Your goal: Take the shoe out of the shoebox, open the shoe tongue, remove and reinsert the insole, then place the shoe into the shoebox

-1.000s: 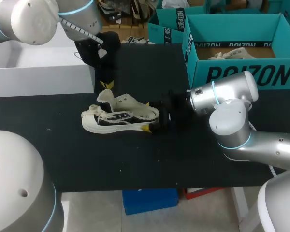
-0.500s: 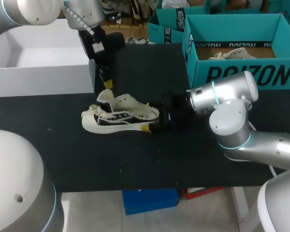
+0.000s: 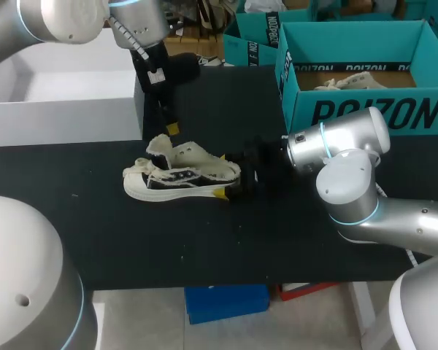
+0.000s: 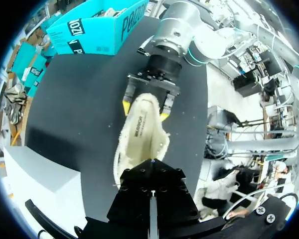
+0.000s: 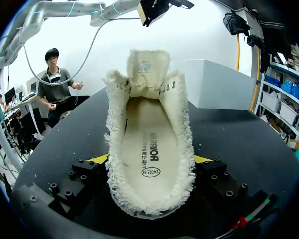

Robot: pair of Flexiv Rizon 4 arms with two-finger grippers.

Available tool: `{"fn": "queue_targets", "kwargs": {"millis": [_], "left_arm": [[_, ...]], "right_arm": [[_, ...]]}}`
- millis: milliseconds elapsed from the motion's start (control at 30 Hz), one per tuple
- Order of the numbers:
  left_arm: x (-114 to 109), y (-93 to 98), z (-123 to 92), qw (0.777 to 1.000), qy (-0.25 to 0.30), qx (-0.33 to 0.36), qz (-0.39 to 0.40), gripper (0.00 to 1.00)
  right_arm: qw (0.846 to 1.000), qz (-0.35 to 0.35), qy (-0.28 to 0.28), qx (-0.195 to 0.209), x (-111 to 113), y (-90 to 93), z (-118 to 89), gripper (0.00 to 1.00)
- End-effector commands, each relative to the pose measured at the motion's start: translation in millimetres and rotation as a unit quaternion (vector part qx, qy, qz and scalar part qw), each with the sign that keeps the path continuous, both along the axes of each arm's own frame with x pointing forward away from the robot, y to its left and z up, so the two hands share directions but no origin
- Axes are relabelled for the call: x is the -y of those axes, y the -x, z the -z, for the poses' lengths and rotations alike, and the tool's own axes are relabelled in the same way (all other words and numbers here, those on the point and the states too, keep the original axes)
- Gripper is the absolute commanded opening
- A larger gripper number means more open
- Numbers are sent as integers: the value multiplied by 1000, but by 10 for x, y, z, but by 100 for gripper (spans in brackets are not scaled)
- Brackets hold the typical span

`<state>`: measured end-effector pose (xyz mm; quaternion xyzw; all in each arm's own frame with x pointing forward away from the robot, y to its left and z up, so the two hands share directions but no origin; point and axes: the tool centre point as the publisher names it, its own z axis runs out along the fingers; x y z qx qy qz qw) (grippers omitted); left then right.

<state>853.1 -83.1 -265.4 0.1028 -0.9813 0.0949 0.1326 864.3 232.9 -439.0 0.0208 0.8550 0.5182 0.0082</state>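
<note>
A cream and black shoe sits upright on the black table, tongue pulled back and insole showing inside. My right gripper is shut on the shoe's heel end, one yellow tip against each side. My left gripper hangs just above the tongue, shut and holding nothing. From the left wrist view the shoe lies ahead of those shut fingers, with the right gripper clamping its far end. The teal shoebox stands at the back right.
A white box stands at the back left, close to my left arm. A second pale shoe lies inside the teal shoebox. More teal boxes stand behind it.
My left arm has swung to the right above the shoe's tongue and its fingers have closed fully. The shoe and my right gripper have not moved.
</note>
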Motion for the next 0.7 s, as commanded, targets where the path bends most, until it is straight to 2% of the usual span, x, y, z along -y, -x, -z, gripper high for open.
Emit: {"fn": "queue_targets", "kwargs": {"millis": [33, 167, 700], "left_arm": [[33, 80, 129, 1000, 15, 10, 16, 0], [91, 100, 260, 999, 33, 3, 39, 0], [167, 190, 615, 997, 26, -25, 70, 0]], "right_arm": [[1000, 1, 0, 0, -13, -5, 28, 0], [1000, 1, 0, 0, -13, -5, 28, 0], [1000, 1, 0, 0, -13, -5, 28, 0]]}}
